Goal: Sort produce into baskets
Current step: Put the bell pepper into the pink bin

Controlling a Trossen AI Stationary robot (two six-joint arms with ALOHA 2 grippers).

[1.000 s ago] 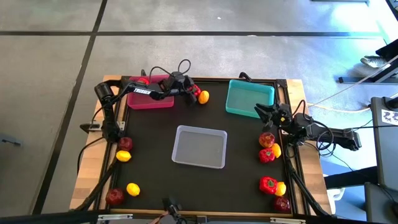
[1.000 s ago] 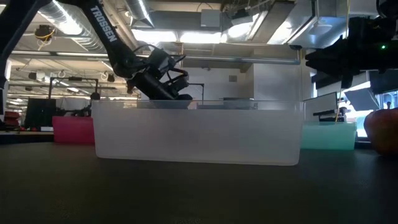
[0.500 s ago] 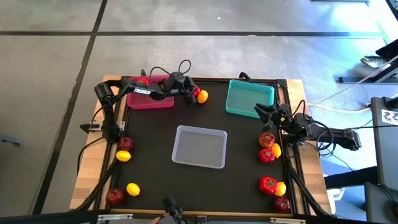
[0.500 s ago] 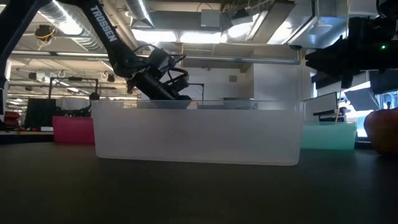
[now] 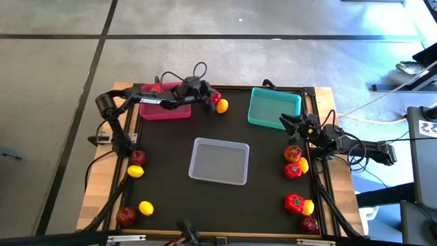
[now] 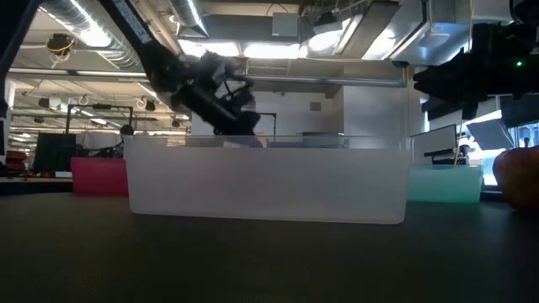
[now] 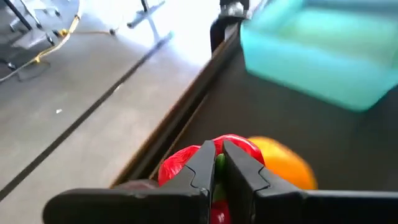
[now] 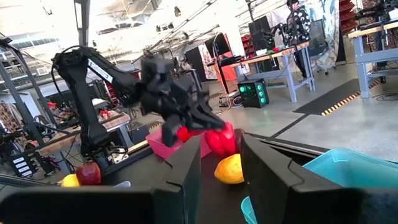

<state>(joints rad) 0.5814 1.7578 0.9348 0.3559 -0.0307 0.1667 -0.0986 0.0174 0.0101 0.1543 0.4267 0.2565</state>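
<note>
At the far edge of the black mat, between the pink basket point(image 5: 166, 109) and the teal basket point(image 5: 274, 108), the left gripper point(image 5: 210, 98) pinches a red bell pepper point(image 5: 215, 99) by its green stem; in the left wrist view the fingers point(image 7: 205, 168) are drawn narrow on that stem, pepper body showing on both sides. An orange point(image 5: 222, 105) sits just beside this pepper, touching or nearly so. The right wrist view shows the pepper point(image 8: 219, 139) lifted above the orange point(image 8: 229, 168), clear of the mat. Translucent grey-white basket point(image 5: 219, 161) sits mid-mat, with nothing visible inside. Right gripper point(image 5: 285, 123) hangs by the near right corner of the teal basket, jaws spread apart, holding nothing. Near it on the right side: an apple and a pepper with a lemon point(image 5: 294, 162), then a pepper, lemon and dark red apple point(image 5: 301, 210) toward the near corner. Left side: an apple point(image 5: 138, 157) touching a lemon point(image 5: 136, 171), and nearer the front another lemon point(image 5: 145, 207) beside an apple point(image 5: 125, 216).
</note>
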